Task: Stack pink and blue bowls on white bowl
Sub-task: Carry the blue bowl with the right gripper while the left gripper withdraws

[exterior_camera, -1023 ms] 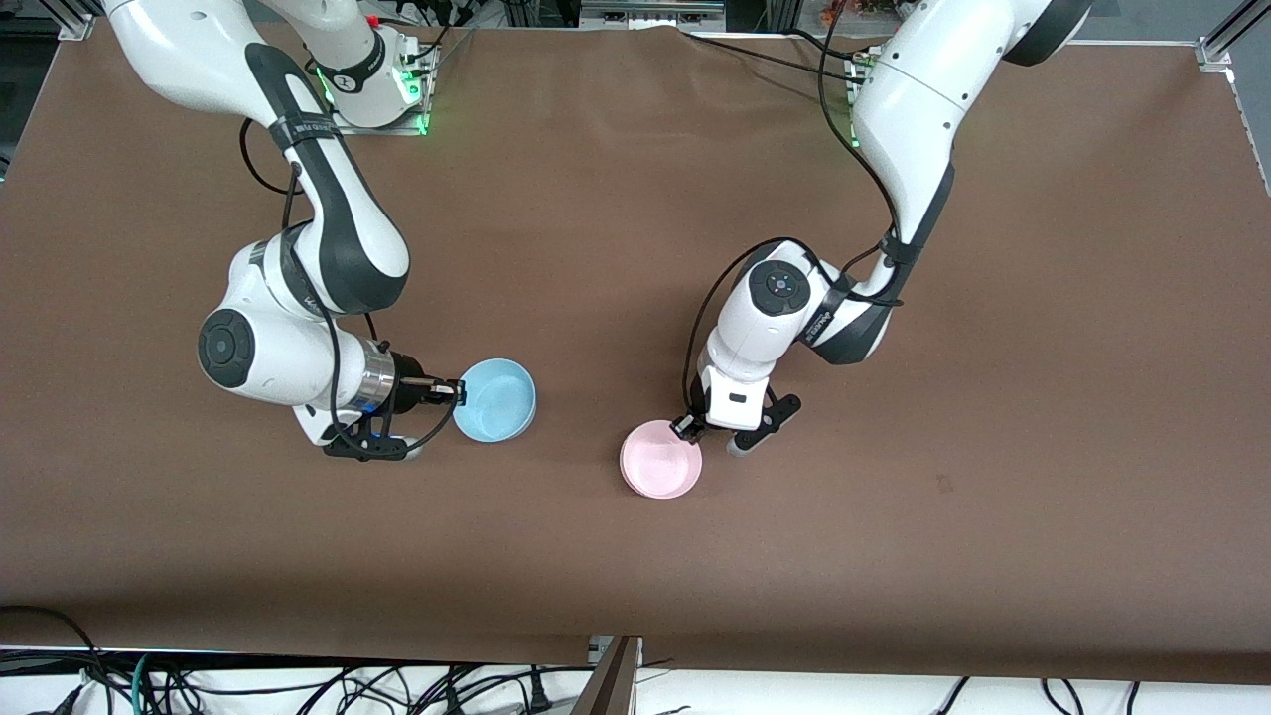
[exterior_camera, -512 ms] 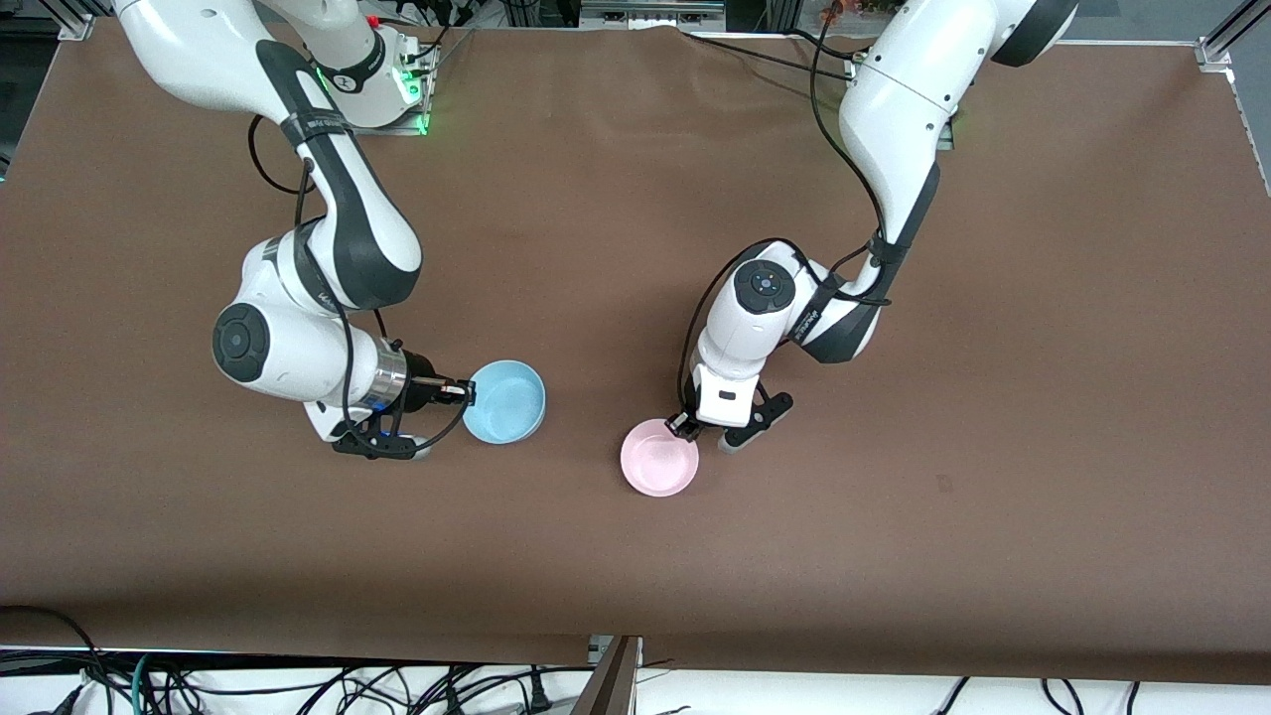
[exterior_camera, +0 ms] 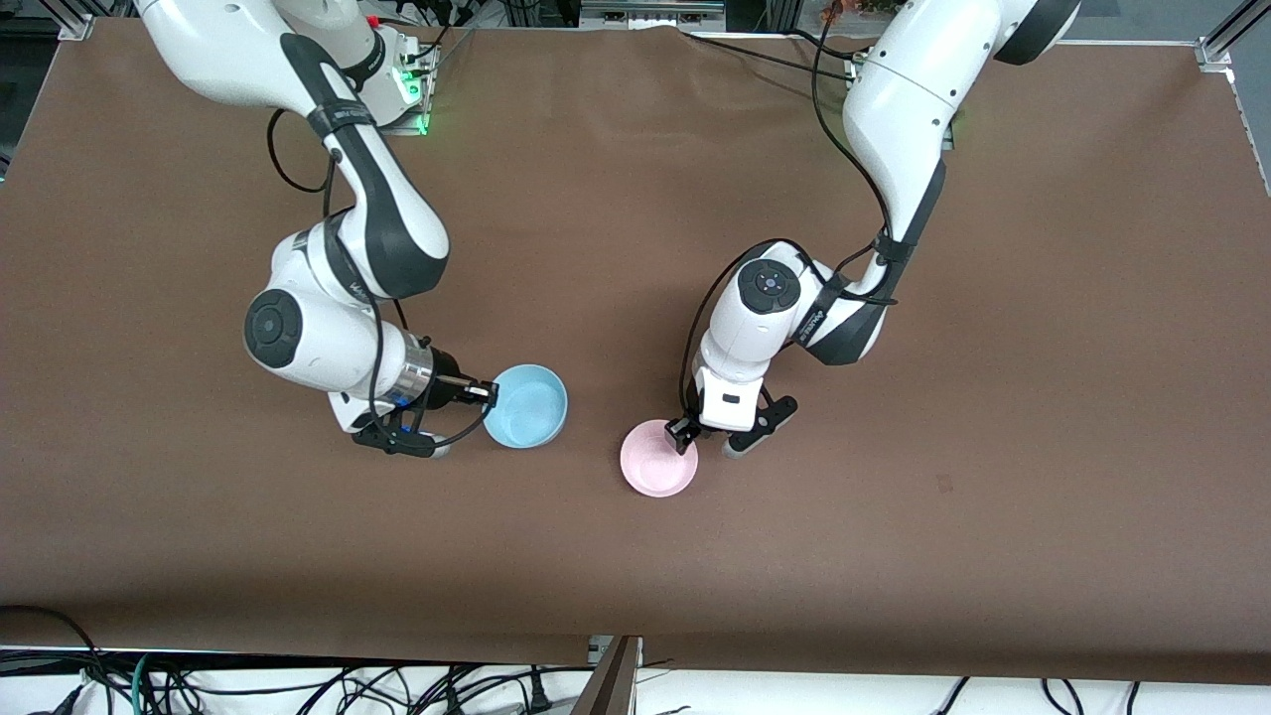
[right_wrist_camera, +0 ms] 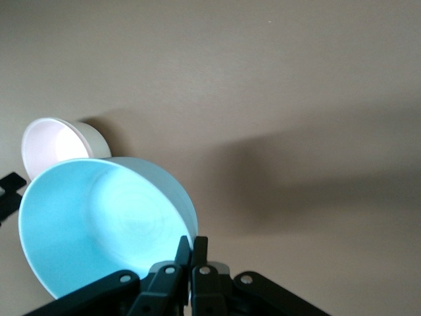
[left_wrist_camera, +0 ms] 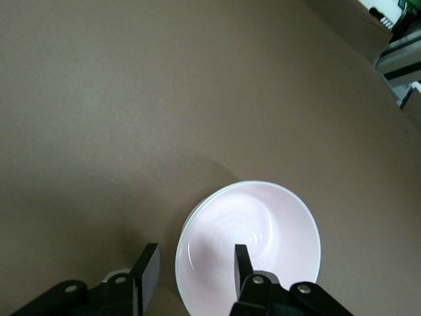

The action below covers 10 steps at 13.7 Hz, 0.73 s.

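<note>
The pale pink bowl (exterior_camera: 657, 462) sits upright on the table, nested in the white bowl, whose rim (left_wrist_camera: 180, 247) shows just outside the pink one. My left gripper (exterior_camera: 681, 434) is open astride that rim in the left wrist view (left_wrist_camera: 193, 266), with one finger inside the pink bowl (left_wrist_camera: 263, 230) and one outside. My right gripper (exterior_camera: 489, 393) is shut on the rim of the sky-blue bowl (exterior_camera: 530, 405) and holds it tilted above the table, beside the pink bowl toward the right arm's end. The right wrist view shows the blue bowl (right_wrist_camera: 92, 224), my right gripper (right_wrist_camera: 191, 247) and the white bowl's wall (right_wrist_camera: 89, 137).
The brown table cover (exterior_camera: 993, 397) is bare round the bowls. Cables hang along the table's edge nearest the front camera (exterior_camera: 397, 685).
My right gripper has carried the blue bowl toward the pink bowl. The pink bowl has stayed in place under my left gripper.
</note>
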Each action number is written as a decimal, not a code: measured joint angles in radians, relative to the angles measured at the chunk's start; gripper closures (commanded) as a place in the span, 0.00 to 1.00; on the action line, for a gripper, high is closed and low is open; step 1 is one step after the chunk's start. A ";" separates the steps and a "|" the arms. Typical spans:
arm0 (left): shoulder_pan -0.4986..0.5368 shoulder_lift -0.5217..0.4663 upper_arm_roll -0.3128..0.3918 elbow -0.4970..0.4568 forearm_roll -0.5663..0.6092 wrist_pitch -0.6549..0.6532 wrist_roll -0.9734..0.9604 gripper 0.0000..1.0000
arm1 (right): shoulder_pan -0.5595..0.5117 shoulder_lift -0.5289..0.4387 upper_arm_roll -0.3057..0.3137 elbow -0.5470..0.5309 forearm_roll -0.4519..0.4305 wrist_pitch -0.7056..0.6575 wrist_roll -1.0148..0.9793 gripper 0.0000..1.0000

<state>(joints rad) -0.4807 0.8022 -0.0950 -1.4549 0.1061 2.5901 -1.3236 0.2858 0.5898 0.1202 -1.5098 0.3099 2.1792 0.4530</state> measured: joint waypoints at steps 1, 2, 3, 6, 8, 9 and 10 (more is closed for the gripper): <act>0.005 -0.007 0.001 0.031 0.000 -0.071 0.002 0.47 | 0.022 0.008 0.001 0.000 0.000 0.037 0.047 1.00; 0.011 -0.020 0.001 0.072 0.000 -0.165 0.009 0.46 | 0.049 0.020 0.002 0.000 0.000 0.089 0.092 1.00; 0.017 -0.035 0.001 0.116 0.000 -0.261 0.020 0.46 | 0.076 0.036 0.002 0.000 0.000 0.147 0.132 1.00; 0.037 -0.087 0.000 0.210 0.000 -0.460 0.081 0.44 | 0.150 0.098 0.003 0.036 0.000 0.258 0.233 1.00; 0.078 -0.139 -0.002 0.234 -0.034 -0.557 0.190 0.43 | 0.182 0.151 0.003 0.104 0.000 0.275 0.299 1.00; 0.110 -0.172 -0.001 0.239 -0.073 -0.611 0.273 0.42 | 0.191 0.176 0.002 0.134 0.000 0.287 0.310 1.00; 0.150 -0.208 -0.001 0.242 -0.105 -0.671 0.364 0.42 | 0.197 0.201 0.001 0.159 0.000 0.303 0.313 1.00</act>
<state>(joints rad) -0.3302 0.5944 -0.0958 -1.2131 0.0009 1.9192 -0.9593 0.4829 0.7906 0.1216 -1.3503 0.3098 2.4821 0.7662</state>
